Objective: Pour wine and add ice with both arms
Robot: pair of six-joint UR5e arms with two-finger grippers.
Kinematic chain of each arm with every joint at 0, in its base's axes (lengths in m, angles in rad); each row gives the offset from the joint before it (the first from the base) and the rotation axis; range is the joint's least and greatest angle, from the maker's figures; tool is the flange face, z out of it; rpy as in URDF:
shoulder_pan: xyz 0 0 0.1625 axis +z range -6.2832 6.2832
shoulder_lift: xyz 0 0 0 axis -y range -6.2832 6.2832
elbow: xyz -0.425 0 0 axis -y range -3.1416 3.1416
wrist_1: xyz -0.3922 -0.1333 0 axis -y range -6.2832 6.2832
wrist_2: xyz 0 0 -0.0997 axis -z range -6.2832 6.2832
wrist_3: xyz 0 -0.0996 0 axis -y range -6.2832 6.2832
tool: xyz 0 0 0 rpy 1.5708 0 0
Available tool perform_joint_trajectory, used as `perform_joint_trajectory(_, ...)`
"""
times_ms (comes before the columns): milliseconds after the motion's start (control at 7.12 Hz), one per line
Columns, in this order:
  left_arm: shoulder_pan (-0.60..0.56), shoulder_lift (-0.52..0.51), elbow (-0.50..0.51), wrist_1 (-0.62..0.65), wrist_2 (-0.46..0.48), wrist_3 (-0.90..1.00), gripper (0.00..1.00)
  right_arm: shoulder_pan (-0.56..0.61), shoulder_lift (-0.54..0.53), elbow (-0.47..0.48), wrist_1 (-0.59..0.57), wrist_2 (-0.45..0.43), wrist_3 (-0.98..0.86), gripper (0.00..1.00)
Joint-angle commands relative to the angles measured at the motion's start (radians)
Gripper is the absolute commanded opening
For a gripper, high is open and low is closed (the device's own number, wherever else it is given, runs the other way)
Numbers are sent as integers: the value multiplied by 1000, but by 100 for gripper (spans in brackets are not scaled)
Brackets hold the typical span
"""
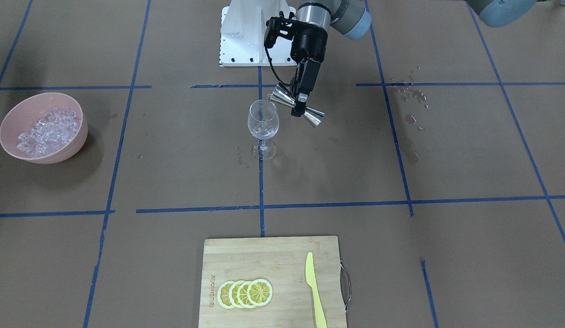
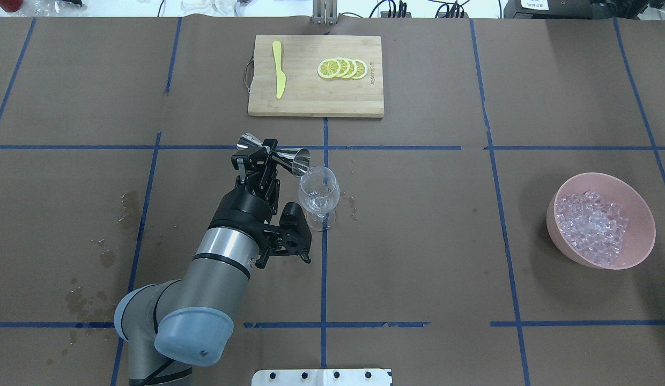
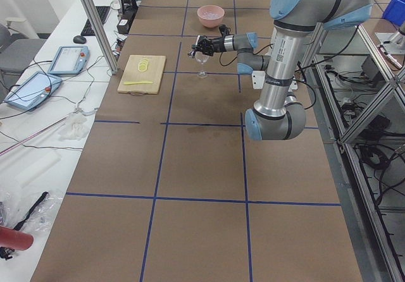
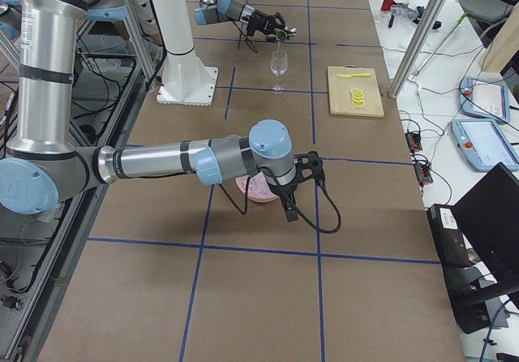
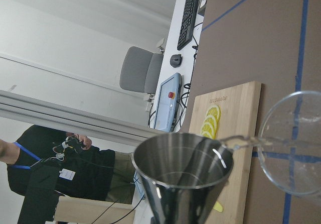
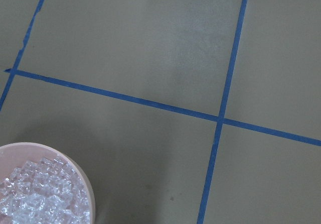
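Note:
My left gripper (image 1: 301, 103) is shut on the waist of a steel jigger (image 1: 295, 106), also seen from overhead (image 2: 273, 153). The jigger is tilted with its mouth at the rim of a clear wine glass (image 1: 263, 124) that stands upright mid-table. In the left wrist view a thin clear stream of wine (image 5: 242, 142) runs from the jigger's lip (image 5: 183, 156) into the glass (image 5: 293, 143). The ice (image 1: 48, 130) fills a pink bowl (image 2: 636, 252). My right gripper (image 4: 289, 213) hangs above that bowl, seen only in the exterior right view, and I cannot tell its state. The right wrist view shows the ice (image 6: 35, 194) but no fingers.
A wooden cutting board (image 1: 264, 255) holds lemon slices (image 1: 245, 293) and a yellow knife (image 1: 315, 291) at the table's operator side. Wet spill marks (image 1: 412, 95) lie on the brown paper on my left side. The white base block (image 1: 241, 36) stands behind the glass.

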Motion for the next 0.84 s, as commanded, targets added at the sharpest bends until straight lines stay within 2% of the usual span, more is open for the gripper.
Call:
perform_joint_trajectory(0, 3, -16, 2, -1, 29, 69, 0, 0, -1, 0, 0, 0, 2, 100)
perform_joint_trajectory(421, 4, -20, 2, -4, 58, 260, 0, 0, -1, 0, 0, 0, 2, 100)
perform_joint_trajectory(702, 5, -37, 5, -4, 88, 297, 0, 0, -1, -5, 0, 0, 2, 100)
